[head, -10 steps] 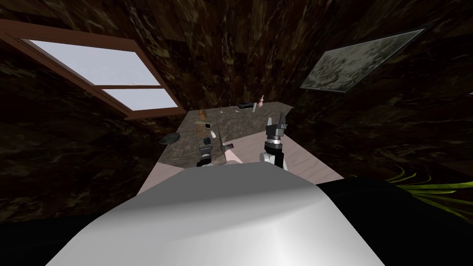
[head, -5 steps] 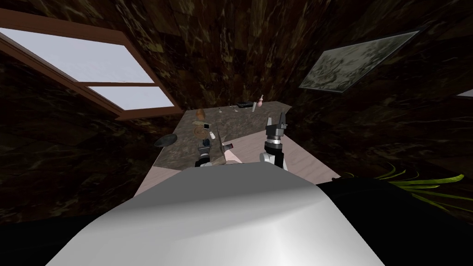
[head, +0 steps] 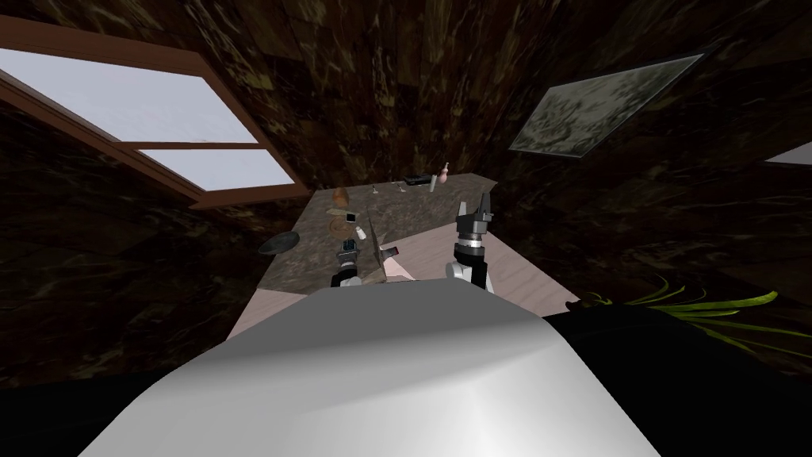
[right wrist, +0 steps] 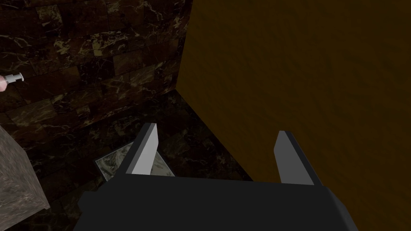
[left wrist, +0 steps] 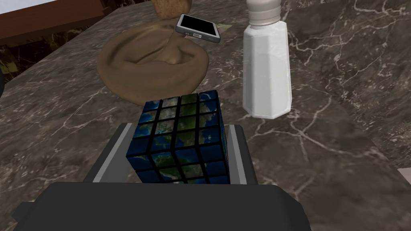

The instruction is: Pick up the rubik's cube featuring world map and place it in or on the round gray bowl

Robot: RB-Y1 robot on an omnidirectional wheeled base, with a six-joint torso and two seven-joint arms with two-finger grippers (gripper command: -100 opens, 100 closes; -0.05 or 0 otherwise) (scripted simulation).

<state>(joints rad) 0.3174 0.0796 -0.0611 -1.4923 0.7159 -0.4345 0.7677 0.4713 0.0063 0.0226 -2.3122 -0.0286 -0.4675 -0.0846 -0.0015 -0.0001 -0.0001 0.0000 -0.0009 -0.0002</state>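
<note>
The world-map rubik's cube (left wrist: 180, 136), blue and green with black grid lines, sits between the two fingers of my left gripper (left wrist: 180, 127), which is shut on its sides just above the dark marble counter (left wrist: 341, 132). In the head view my left gripper (head: 347, 255) is over the counter's near left part. The round gray bowl (head: 277, 243) lies to its left, at the counter's left edge. My right gripper (head: 474, 210) is raised on the right, and its fingers (right wrist: 144, 150) stand open with nothing between them.
Just beyond the cube stand a white shaker (left wrist: 267, 68), a flat brown mound (left wrist: 152, 72) and a phone (left wrist: 198, 28). Small bottles and a dark item (head: 419, 180) stand at the counter's far end. A green plant (head: 698, 305) is on the right.
My head view has swung a little, shifting the whole scene. My left gripper with the cube has edged slightly left, toward the bowl. The right arm is unmoved.
</note>
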